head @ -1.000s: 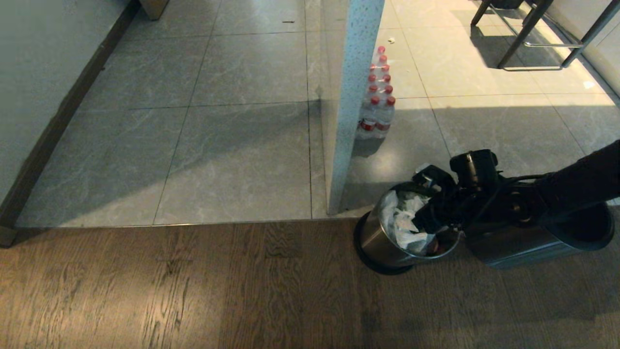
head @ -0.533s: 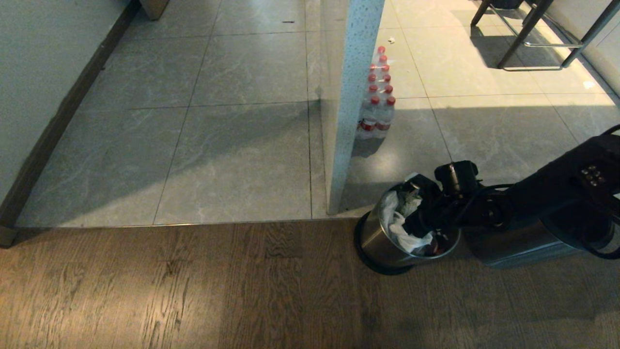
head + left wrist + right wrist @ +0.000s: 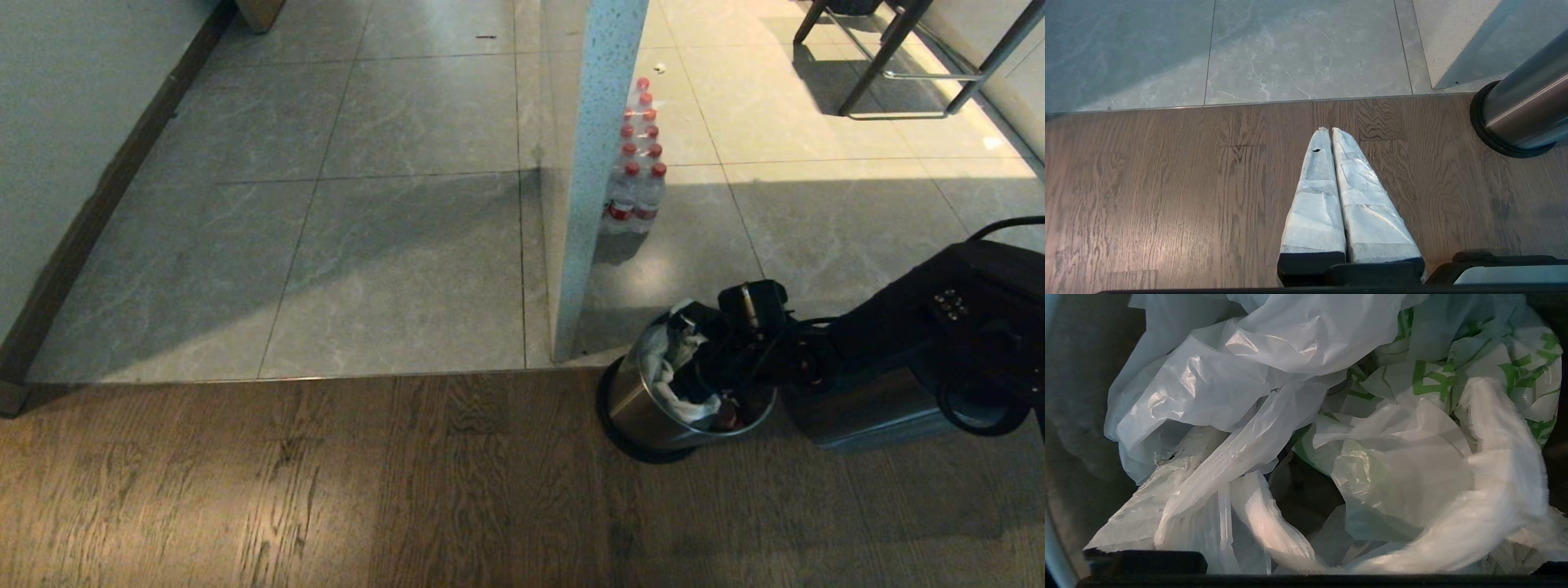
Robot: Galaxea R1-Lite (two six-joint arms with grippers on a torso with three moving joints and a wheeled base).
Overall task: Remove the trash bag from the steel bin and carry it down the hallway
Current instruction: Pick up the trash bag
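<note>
- On the wooden floor (image 3: 1167, 196) at the left, the left end effector (image 3: 1331, 134) hangs parked, fingers pressed together, well apart from the steel bin (image 3: 645, 408).
- Inside the bin, the trash bag (image 3: 1274, 400) lies crumpled and unlifted.
- At the right, the right end effector (image 3: 702, 371) has sunk from above the rim into the bin mouth, fingers wide apart, so I judge the grasp imminent.

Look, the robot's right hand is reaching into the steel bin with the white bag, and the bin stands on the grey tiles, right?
Nearly. The right hand does reach into the steel bin with the trash bag, but the bin stands on the wooden floor, just beside the tiles' edge. The head view shows it.
</note>
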